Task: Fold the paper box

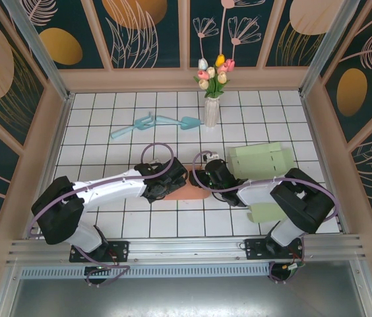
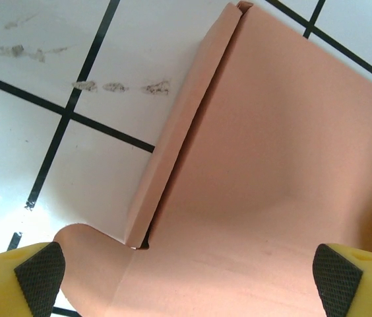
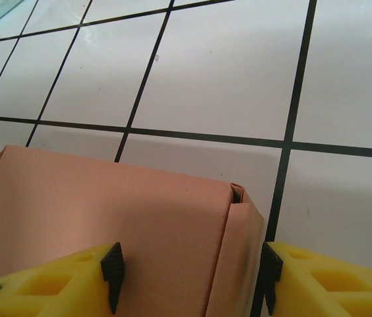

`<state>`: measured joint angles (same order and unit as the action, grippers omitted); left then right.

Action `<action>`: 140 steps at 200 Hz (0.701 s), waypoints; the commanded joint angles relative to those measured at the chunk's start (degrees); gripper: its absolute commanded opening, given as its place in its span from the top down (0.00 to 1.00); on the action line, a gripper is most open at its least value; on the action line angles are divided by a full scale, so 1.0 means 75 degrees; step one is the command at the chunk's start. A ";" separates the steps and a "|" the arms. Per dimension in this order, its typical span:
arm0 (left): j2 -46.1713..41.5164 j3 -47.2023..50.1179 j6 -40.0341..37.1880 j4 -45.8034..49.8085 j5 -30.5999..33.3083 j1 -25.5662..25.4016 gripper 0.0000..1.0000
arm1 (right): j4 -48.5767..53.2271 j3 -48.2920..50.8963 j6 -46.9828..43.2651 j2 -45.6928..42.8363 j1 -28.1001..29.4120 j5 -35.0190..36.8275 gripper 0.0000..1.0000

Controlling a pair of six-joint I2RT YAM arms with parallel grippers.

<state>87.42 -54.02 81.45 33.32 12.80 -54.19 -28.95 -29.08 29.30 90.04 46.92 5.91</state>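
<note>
The paper box (image 1: 185,193) is a salmon-pink sheet lying partly folded on the tiled table between my two grippers. In the left wrist view the box (image 2: 272,165) has one long side wall folded up and a rounded flap at the lower left. My left gripper (image 2: 189,274) hangs wide open just above it, holding nothing. In the right wrist view the box (image 3: 107,211) has a narrow folded wall (image 3: 242,251) along its right edge. My right gripper (image 3: 189,274) stands open astride that end. One pad is over the flat panel and the other is beside the wall.
A flat green paper sheet (image 1: 262,160) lies behind the right arm, and a smaller green piece (image 1: 268,212) sits near the right arm's elbow. A vase of tulips (image 1: 211,109) and a light-blue scoop (image 1: 153,123) stand farther back. Frame walls enclose the table.
</note>
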 commanded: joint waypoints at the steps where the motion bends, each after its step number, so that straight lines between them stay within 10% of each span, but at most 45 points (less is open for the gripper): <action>1: 0.0033 -0.0080 0.0505 0.0246 -0.0133 -0.0055 0.03 | 0.0766 0.0300 0.0068 0.0108 -0.0045 0.0020 0.41; 140: 0.0132 0.0394 0.0949 -0.0514 -0.0634 -0.0075 0.15 | 0.0439 0.0455 0.0204 0.0351 -0.0045 -0.0037 0.42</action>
<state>87.81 -52.07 86.74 31.03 9.41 -54.46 -31.14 -27.92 30.52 90.08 46.92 5.91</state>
